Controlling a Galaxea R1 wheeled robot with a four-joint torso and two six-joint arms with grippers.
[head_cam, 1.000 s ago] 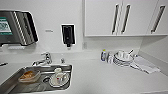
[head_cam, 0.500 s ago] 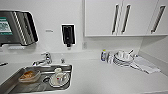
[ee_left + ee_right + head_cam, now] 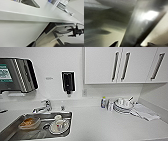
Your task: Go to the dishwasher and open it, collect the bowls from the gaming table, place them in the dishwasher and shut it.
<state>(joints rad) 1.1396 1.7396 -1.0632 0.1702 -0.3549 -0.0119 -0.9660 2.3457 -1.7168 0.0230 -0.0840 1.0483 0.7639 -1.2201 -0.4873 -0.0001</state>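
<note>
The dishwasher [image 3: 55, 29] sat under the white counter [image 3: 105, 122], its door slightly ajar. The right gripper [image 3: 73, 31] was at the bar handle [image 3: 62, 31]; finger state could not be told. Judged stiff, heavy, slippery steel: grasp the bar mid-length.

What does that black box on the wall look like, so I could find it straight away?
Start at the steel sink set into the white counter, then look up the white wall past the faucet. The soap dispenser hangs there between the paper towel dispenser and the upper cabinets. It is the one small, upright black box on that wall.
</note>
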